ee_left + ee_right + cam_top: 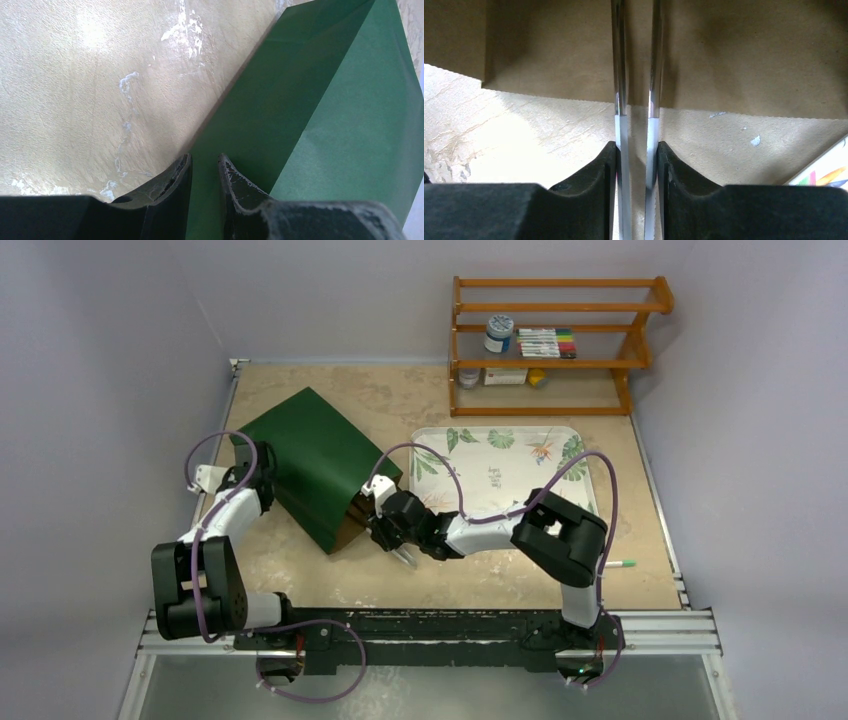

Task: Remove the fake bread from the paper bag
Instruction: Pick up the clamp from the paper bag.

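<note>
Left claw (pixel 204 161) pinches the dark green paper bag (pixel 320 115); right claw (pixel 636 147) squeezes metal tongs (pixel 622 130)

No legible text anywhere for us. The tray (pixel 525 462) has a few small printed lines at its centre, too small to read. On the wooden rack (pixel 600 364), the jar (pixel 498 333) and the flat box (pixel 505 376) carry labels, and we find both blurred.

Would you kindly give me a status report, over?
Left gripper pinching paper bag. Right gripper squeezing tongs at bag mouth. Bread not visible. No obstruction seen.
</note>
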{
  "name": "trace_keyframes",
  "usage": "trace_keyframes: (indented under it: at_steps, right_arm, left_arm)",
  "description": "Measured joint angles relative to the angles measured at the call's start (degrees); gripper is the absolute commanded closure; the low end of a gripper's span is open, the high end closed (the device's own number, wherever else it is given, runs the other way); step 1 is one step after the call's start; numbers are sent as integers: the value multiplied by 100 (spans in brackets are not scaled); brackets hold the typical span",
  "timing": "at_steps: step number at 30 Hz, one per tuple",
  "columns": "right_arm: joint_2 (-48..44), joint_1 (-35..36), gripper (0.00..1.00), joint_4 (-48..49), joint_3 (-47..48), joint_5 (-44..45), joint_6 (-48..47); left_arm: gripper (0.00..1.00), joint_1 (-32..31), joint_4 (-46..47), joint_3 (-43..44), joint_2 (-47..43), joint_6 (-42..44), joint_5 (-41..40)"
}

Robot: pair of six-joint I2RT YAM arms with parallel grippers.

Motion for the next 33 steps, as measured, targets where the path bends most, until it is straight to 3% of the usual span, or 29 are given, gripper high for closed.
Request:
trace_keyframes:
  at_steps: [2, 11, 23, 25, 28, 33]
  right_arm:
    - [-2, 7, 73, 7, 0, 4, -7]
    - [-94, 7, 96, -144, -24, 9, -72]
    - [-1126, 7, 100, -1121, -361, 22, -83]
    - [-1228, 7, 94, -1220, -400, 24, -74]
    - [-1296, 7, 72, -1355, -409, 20, -70]
    - [-1250, 7, 67, -1403, -365, -4, -76]
  left_arm:
    - [75, -9, 0, -7, 7, 0, 4]
    - [76, -9, 7, -7, 4, -2, 22]
    - [76, -15, 0, 76, 63, -28, 46]
    - [76, -15, 2, 129, 125, -37, 50]
    - [76, -33, 17, 166, 162, -50, 70]
    - [76, -59, 20, 166, 157, -50, 90]
